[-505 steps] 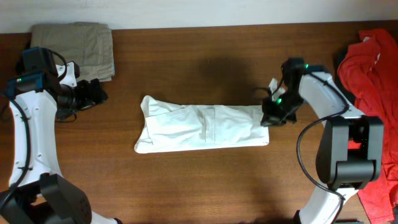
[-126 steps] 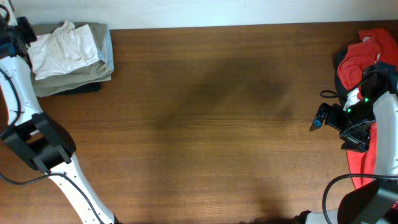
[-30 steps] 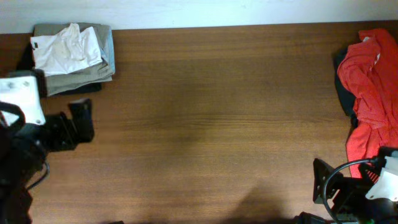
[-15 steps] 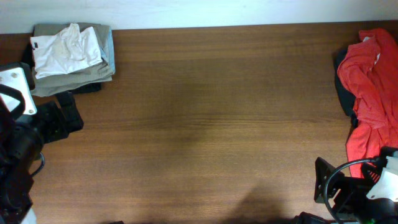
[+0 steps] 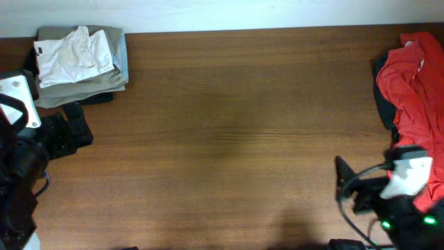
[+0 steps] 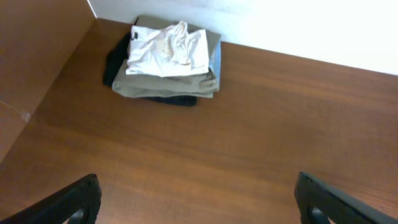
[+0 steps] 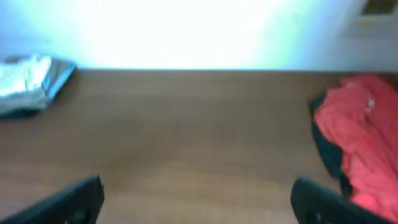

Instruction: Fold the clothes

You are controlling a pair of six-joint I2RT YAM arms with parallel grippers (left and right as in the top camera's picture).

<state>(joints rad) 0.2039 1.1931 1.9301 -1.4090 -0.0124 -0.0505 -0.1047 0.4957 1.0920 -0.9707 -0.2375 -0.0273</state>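
Note:
A folded stack of clothes [image 5: 78, 59] lies at the table's far left corner, with a white garment [image 6: 168, 48] on top of khaki and dark pieces. An unfolded red garment [image 5: 413, 97] lies heaped over a dark piece at the right edge. My left gripper [image 5: 76, 126] hovers just in front of the stack, its jaws wide apart with nothing between them [image 6: 196, 186]. My right gripper [image 5: 348, 185] is at the front right, beside the red heap, also open and empty [image 7: 196, 185]. The right wrist view is blurred; it shows the red garment [image 7: 357, 134] at the right.
The brown wooden table [image 5: 229, 139] stretches bare between the two piles. A white wall runs along its far edge. A wooden side panel [image 6: 37, 50] rises at the table's left edge.
The left arm has drawn back a little toward the left edge. The right arm has swung up and leftward, its gripper now farther onto the table. The clothes have not moved.

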